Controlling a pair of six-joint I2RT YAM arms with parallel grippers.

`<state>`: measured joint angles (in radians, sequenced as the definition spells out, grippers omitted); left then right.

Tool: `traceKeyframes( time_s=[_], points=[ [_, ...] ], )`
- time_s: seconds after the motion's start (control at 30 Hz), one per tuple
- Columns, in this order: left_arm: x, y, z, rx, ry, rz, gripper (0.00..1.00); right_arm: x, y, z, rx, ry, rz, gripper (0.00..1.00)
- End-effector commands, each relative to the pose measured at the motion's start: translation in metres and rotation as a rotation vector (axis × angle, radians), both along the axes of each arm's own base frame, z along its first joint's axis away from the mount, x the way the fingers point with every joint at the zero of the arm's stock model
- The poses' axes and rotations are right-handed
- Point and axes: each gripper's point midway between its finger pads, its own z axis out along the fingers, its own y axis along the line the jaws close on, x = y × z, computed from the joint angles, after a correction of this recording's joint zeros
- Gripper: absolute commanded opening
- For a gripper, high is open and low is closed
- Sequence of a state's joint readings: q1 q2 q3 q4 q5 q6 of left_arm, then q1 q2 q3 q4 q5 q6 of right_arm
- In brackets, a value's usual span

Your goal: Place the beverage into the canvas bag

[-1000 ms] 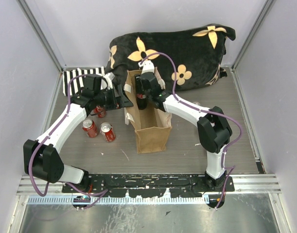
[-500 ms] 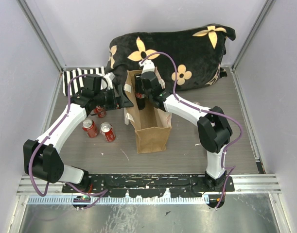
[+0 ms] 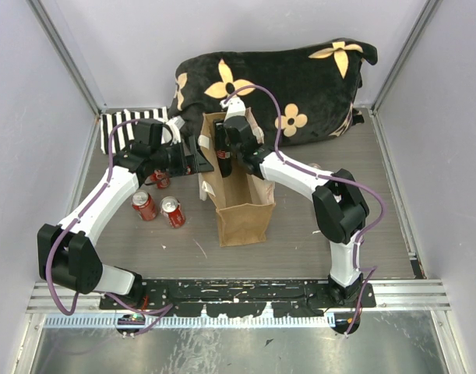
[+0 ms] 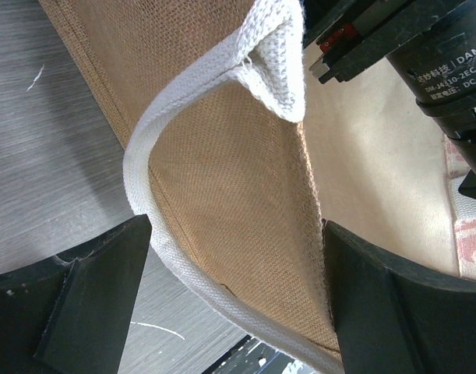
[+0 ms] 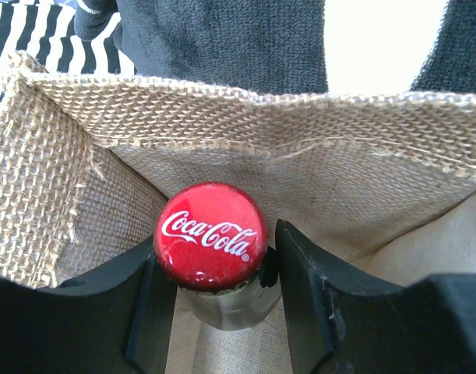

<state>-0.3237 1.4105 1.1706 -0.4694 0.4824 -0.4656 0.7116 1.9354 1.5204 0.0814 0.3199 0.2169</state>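
Found the canvas bag standing upright near the middle of the table, mouth open to the top, just in front of a big black cushion with tan flowers. Noted a striped cloth at the far left, and three red cans on the table left of the bag, two lying close together and a third nearer the left arm's wrist.

From the right wrist, saw the right gripper clamped on a bottle just under its red Coca-Cola cap, with one black finger on each side of the neck. Saw the bottle held upright inside the mouth of the bag, cap below the far rim, woven walls behind it and to its left. Could not tell about contact between its base and the bag's floor. From above, placed that gripper over the far-left part of the opening, the bottle's dark body only partly hidden by the arm.

From the left wrist, saw the left gripper with jaws spread wide at the bag's left side, straddling the woven wall and a cream handle looped between them. Found one finger just beside the strap on the outside, the other by the wall's edge on the inner side. Could not tell for certain about pressure from either pad on the fabric. Glimpsed the other arm's black wrist at the top right of that view, over the pale lining.
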Motion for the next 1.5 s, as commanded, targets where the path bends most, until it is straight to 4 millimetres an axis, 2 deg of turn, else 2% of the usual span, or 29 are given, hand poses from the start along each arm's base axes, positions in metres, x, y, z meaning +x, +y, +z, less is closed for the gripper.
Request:
traceKeyframes(
  time_s=[0.0,0.37,0.4,0.57,0.73,0.87,1.23,1.33,1.47],
  points=[
    [-0.001,-0.003,-0.001,-0.004,-0.022,-0.027,0.94,0.011,0.024,0.091,0.193,-0.205,0.02,0.01],
    [0.002,-0.005,-0.004,-0.009,-0.021,-0.029,0.95,0.006,0.027,0.068,0.136,-0.165,0.021,0.02],
    [0.002,-0.005,-0.003,-0.01,-0.023,-0.028,0.95,0.006,0.025,0.068,0.131,-0.164,0.02,0.07],
    [0.002,-0.005,-0.002,-0.013,-0.026,-0.029,0.95,0.0,0.02,0.07,0.122,-0.168,0.019,0.47],
    [-0.001,-0.004,-0.001,-0.013,-0.031,-0.03,0.95,-0.004,0.018,0.076,0.111,-0.177,0.023,0.65],
    [-0.003,-0.003,0.0,-0.013,-0.036,-0.033,0.95,-0.007,0.017,0.081,0.11,-0.184,0.023,0.73],
    [-0.004,-0.003,0.004,-0.013,-0.049,-0.032,0.95,-0.013,0.007,0.091,0.11,-0.196,-0.006,0.78],
    [-0.003,-0.003,0.011,-0.017,-0.064,-0.033,0.95,-0.016,0.002,0.102,0.118,-0.212,-0.016,0.78],
    [-0.004,-0.005,0.026,-0.019,-0.104,-0.049,0.96,-0.019,-0.007,0.127,0.13,-0.245,-0.037,0.79]
  ],
)
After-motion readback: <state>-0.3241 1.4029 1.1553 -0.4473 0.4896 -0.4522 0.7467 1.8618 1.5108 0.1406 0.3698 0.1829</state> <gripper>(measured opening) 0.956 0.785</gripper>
